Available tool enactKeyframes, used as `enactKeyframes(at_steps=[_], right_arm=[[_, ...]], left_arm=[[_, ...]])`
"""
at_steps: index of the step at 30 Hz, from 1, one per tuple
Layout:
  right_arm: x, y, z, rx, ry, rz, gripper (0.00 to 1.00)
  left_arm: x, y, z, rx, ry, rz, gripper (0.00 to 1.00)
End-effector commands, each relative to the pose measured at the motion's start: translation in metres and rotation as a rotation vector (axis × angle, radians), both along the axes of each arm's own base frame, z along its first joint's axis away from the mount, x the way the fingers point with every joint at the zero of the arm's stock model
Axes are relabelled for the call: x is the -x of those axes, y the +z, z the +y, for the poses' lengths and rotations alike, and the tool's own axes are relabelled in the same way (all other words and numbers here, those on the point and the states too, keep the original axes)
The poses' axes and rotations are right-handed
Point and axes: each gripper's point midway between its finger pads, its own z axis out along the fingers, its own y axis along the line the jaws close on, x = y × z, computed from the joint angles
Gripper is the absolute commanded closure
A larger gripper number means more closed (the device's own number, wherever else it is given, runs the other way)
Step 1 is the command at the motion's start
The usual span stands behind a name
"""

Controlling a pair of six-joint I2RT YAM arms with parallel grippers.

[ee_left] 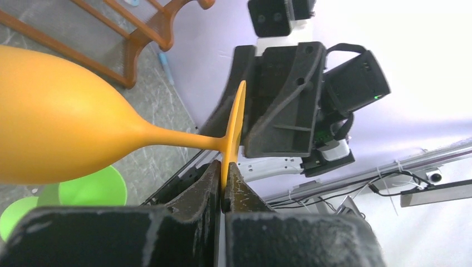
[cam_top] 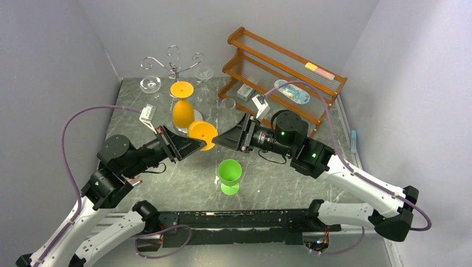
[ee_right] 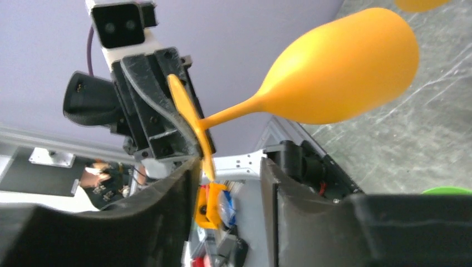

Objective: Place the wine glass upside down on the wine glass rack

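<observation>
Left wrist view: my left tool [ee_left: 224, 173] clamps the foot of the orange glass [ee_left: 61, 133], midair before the rack [cam_top: 173, 65]; my right tool [ee_right: 229, 163] stands apart; so thin an edge-grip may let it swivel loose.

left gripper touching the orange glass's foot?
Touching. Left wrist view: the left gripper jaws pinch the foot rim of the orange wine glass, no gap either side.

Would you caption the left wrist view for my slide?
Left gripper clamps orange wine glass by its foot, right gripper opposite.
</observation>
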Motion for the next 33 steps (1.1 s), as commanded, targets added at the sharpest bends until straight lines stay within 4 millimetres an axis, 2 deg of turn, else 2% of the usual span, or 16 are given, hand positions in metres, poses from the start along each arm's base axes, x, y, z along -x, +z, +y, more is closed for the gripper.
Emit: enactKeyframes(at_steps=[1, 3, 6, 12, 13, 18, 23, 33], right_arm=[[-0.001, 0.019, -0.016, -0.002, -0.049, -0.052, 0.42], [-0.004, 0.030, -0.026, -0.010, -0.092, -0.079, 0.32], [-0.007, 0.047, -0.040, -0.019, -0.145, -0.113, 0.28], [-0.011, 0.056, -0.052, -0.020, -0.200, -0.127, 0.27], [-0.011, 0.055, -0.051, -0.017, -0.200, -0.124, 0.27], [-0.013, 0.056, -0.046, -0.017, -0.192, -0.131, 0.27], [-0.016, 0.052, -0.038, -0.001, -0.176, -0.140, 0.27], [-0.026, 0.037, -0.025, 0.057, -0.167, -0.178, 0.27]], left_arm=[[0.018, 0.039, 0.001, 0.045, -0.067, -0.053, 0.95], [0.023, 0.051, 0.002, 0.034, -0.083, -0.061, 0.95], [0.023, 0.072, 0.014, -0.005, -0.030, -0.085, 0.95], [-0.025, 0.112, 0.070, -0.170, 0.378, -0.135, 0.95], [-0.030, 0.126, 0.078, -0.180, 0.432, -0.164, 0.95], [-0.072, 0.163, 0.093, -0.266, 0.628, -0.250, 0.95], [-0.119, 0.176, 0.113, -0.387, 0.878, -0.268, 0.95], [-0.166, 0.181, 0.120, -0.510, 1.075, -0.310, 0.95]])
